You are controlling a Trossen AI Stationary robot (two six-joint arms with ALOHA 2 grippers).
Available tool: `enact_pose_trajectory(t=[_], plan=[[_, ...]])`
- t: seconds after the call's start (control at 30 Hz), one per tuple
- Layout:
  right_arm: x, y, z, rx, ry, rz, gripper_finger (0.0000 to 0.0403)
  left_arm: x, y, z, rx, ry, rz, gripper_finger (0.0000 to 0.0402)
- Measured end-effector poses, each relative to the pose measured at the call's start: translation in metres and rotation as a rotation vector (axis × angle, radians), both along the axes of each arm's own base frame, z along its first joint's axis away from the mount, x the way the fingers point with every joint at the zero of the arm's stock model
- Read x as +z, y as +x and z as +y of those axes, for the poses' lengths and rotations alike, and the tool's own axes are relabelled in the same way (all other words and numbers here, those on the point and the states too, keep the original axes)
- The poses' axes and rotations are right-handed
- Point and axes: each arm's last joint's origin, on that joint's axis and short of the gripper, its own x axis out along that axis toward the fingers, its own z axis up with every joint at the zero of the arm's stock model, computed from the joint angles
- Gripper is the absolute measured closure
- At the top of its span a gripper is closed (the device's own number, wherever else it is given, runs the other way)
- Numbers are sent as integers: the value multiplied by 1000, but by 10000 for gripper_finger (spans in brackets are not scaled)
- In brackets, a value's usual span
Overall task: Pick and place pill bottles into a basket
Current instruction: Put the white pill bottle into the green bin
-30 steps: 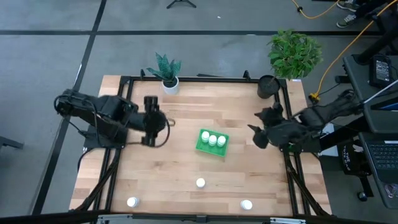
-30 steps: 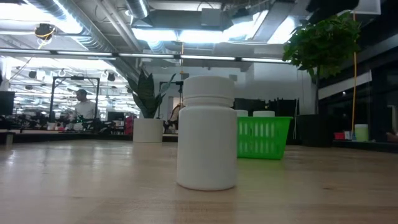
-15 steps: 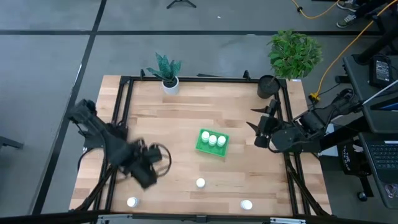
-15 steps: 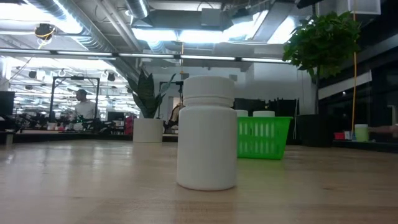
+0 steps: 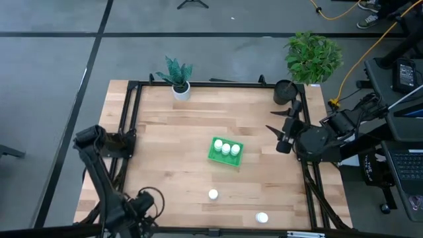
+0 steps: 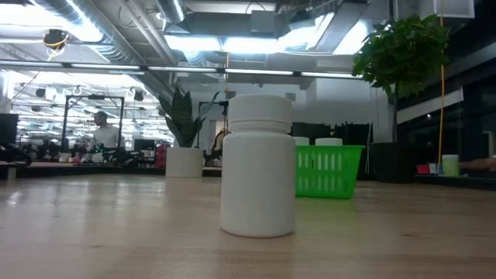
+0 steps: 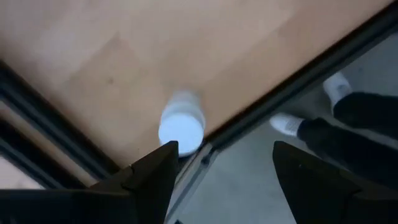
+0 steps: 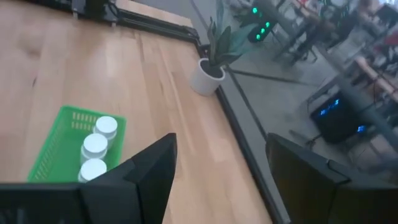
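Three white pill bottles (image 5: pixel 225 149) stand in the green basket (image 5: pixel 215 157) at mid-table, also shown in the right wrist view (image 8: pixel 94 147). One bottle (image 5: pixel 213 194) stands near the front edge, large in the low view (image 6: pixel 257 167). Another (image 5: pixel 262 217) stands at the near right. My left gripper (image 5: pixel 140 210) hangs open over the near-left corner, above a further bottle (image 7: pixel 181 124) that stands by the table frame. That bottle lies beside one finger (image 7: pixel 152 177), untouched. My right gripper (image 5: pixel 281 122) is open and empty at the right side.
A white plant pot (image 5: pixel 180 90) stands at the far edge and a black pot (image 5: pixel 284 91) at the far right corner. The black frame rail (image 7: pixel 292 81) runs along the table edge beside the near-left bottle. A person's legs and shoes (image 7: pixel 339 118) show beyond it.
My left arm has swung quickly from the table's left middle toward the near-left corner and now hangs over the bottle there, pointing down. My right gripper has risen a little at the right side. No bottle has moved.
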Motion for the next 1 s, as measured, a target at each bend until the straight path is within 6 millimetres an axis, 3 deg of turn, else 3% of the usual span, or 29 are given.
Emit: enact_pose_trajectory(t=[0.57,0.8,1.0], plan=[[6,5,3,44,15,-50,156,-4,-21,-1,-21,84,61,146],[9,7,4,53,15,-79,156,-33,-24,-13,-44,40,36,145],[16,10,6,68,20,-135,156,-47,-28,-13,-64,72,25,145]])
